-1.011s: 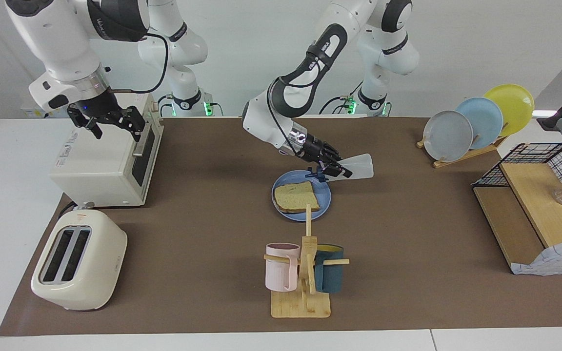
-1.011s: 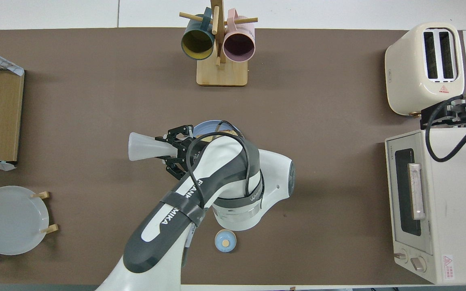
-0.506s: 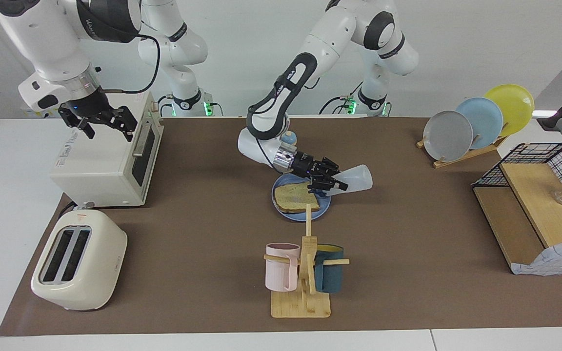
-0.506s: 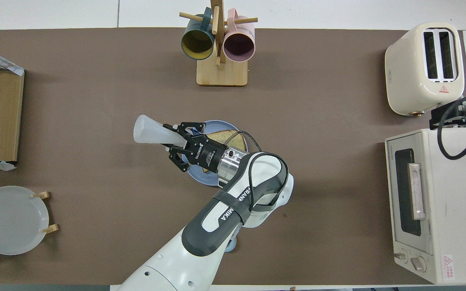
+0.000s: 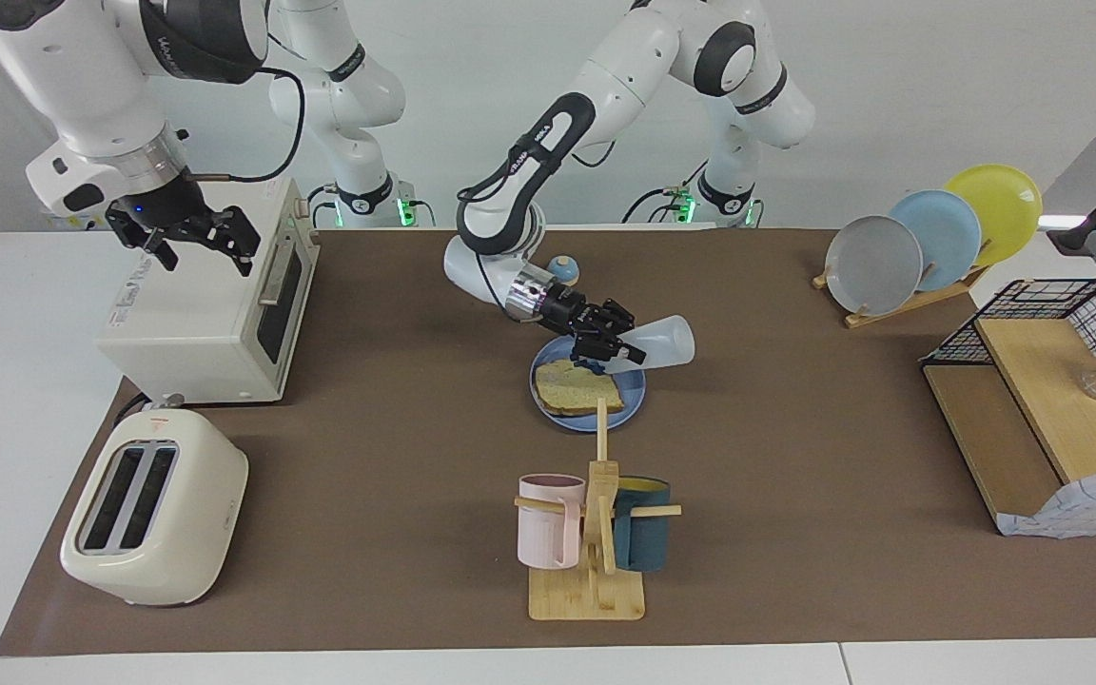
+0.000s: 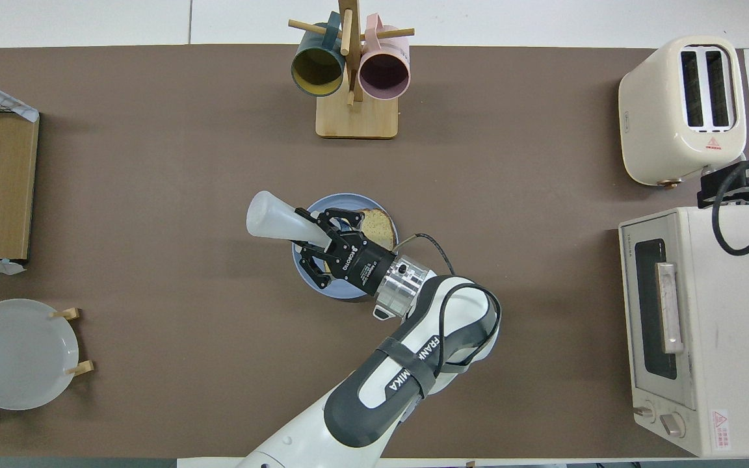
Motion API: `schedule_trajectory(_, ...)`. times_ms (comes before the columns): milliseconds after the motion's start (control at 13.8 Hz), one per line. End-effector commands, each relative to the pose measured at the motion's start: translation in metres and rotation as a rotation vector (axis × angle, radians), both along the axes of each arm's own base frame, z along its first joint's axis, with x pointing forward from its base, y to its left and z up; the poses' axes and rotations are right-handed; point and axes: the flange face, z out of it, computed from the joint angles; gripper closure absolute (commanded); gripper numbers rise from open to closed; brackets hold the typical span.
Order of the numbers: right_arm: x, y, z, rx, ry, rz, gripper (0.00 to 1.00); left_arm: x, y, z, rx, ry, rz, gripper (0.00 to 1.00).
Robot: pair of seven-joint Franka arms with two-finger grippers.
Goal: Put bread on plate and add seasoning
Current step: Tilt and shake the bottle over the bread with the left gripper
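Observation:
The bread (image 5: 575,388) lies flat on the blue plate (image 5: 633,392) in the middle of the table. It also shows in the overhead view (image 6: 376,224) on the plate (image 6: 339,290). My left gripper (image 5: 610,352) is shut on the seasoning bottle (image 5: 664,340), which lies nearly level just over the plate. The bottle's capped end is inside the fingers over the bread, and its base points toward the left arm's end of the table. The overhead view shows the same gripper (image 6: 322,238) and bottle (image 6: 274,222). My right gripper (image 5: 184,238) is open and empty above the toaster oven (image 5: 205,314).
A cream toaster (image 5: 153,518) stands at the right arm's end. A wooden mug rack (image 5: 596,533) with two mugs stands farther from the robots than the plate. A small blue dome (image 5: 562,268) sits nearer to the robots. A plate rack (image 5: 929,238) and a wire shelf (image 5: 1043,400) stand at the left arm's end.
My left gripper has swung the bottle toward the right arm's end and lowered it, from beside the plate to over the plate and bread. My right gripper has shifted slightly.

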Motion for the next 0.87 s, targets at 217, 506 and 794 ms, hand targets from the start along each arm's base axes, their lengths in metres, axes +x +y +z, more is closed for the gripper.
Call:
schedule_trajectory(217,-0.004,-0.010,0.012,-0.005,-0.021,0.020,0.00,0.036,0.034,-0.010,0.011,0.017,0.039,1.00)
schedule_trajectory(506,-0.004,-0.015,0.011,0.000,-0.023,0.014,0.00,0.056,0.051,-0.011,0.008,0.016,0.063,1.00)
schedule_trajectory(794,-0.003,-0.010,0.010,0.001,-0.024,0.025,0.00,0.032,0.024,-0.007,-0.001,0.016,0.030,1.00)
